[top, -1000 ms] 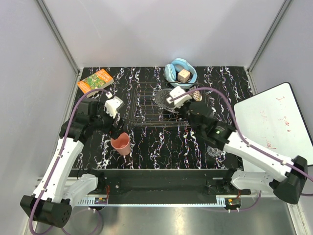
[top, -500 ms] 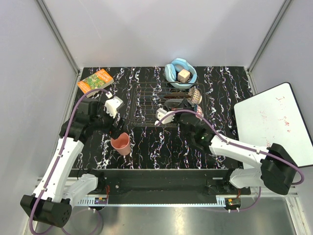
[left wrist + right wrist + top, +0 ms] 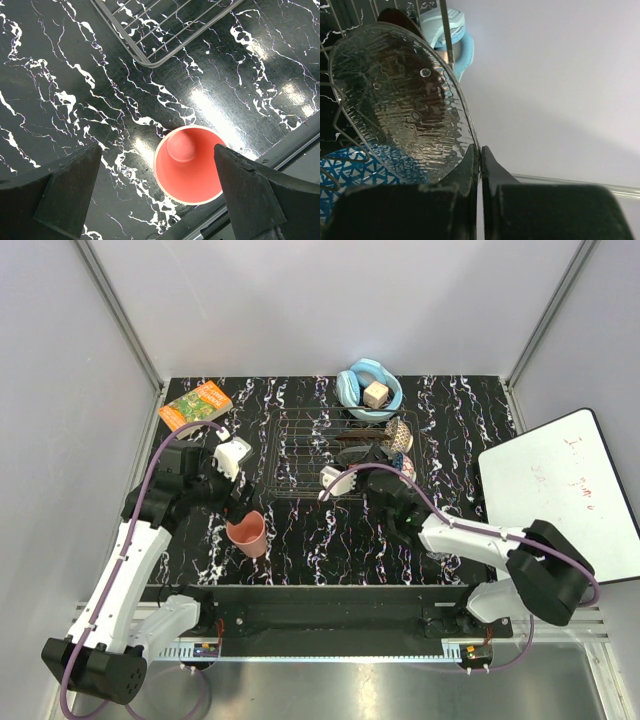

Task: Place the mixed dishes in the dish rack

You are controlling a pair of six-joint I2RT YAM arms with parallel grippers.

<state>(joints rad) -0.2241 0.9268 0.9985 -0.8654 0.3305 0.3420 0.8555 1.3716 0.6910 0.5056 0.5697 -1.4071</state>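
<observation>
Wire dish rack (image 3: 300, 455) with clear glass bowl (image 3: 405, 105) in it; pink plastic cup (image 3: 188, 165) outside.
The bowl stands on edge, rim pinched in my right pincer (image 3: 480, 150), small blue patterned bowl (image 3: 355, 170) just beside. My left pincer (image 3: 156, 150) hangs spread above the upright cup, near the rack's corner.

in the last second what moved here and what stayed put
The right gripper, shut on the rim of the clear glass bowl, moved down, turning the bowl and lowering it on edge into the dish rack. The left gripper stayed open above the pink cup, which did not move.
</observation>
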